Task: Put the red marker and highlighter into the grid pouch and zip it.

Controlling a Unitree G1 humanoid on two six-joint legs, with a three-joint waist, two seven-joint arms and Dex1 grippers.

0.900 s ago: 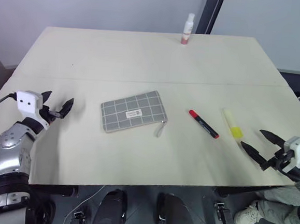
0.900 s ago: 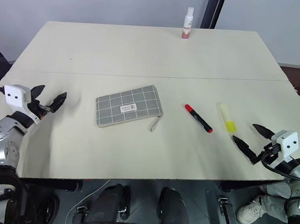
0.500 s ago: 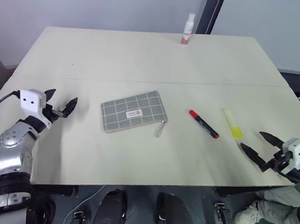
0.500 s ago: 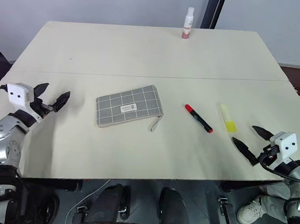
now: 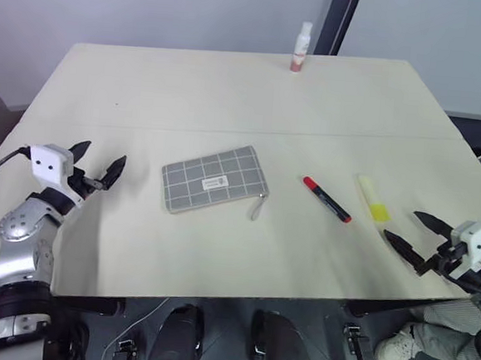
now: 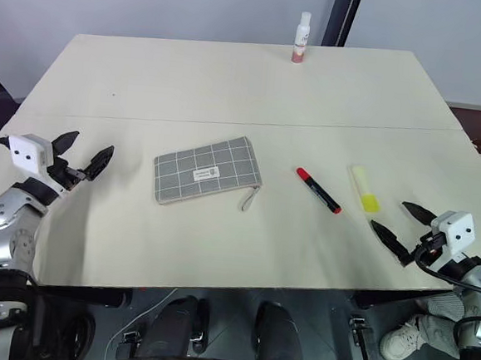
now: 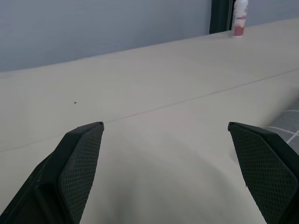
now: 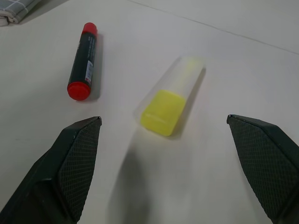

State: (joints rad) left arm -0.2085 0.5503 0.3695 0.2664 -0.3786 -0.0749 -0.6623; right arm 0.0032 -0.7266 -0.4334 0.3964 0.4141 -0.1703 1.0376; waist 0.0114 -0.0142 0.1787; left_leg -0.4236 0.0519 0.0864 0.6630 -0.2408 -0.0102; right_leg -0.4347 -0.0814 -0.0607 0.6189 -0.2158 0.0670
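**Both grippers wide, nothing picked up**

We note the grid pouch (image 5: 215,180) lying flat mid-table, its pull cord toward the red marker (image 5: 326,198). The highlighter (image 5: 372,198) lies just beyond the marker, apart from it. The left gripper (image 5: 97,169) hovers beside the pouch, fingers spread, empty. The right gripper (image 5: 410,233) sits near the highlighter, fingers spread, empty. A white-and-pink bottle (image 5: 301,47) stands at the table's (image 5: 190,84) far edge.

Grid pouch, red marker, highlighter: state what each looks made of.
Grid pouch: looks like woven fabric, matte grey with white grid lines, soft rounded corners.
Red marker: probably hard plastic; smooth black barrel with a printed label, red ends.
Highlighter: likely plastic; pale translucent-looking body, opaque bright yellow end.
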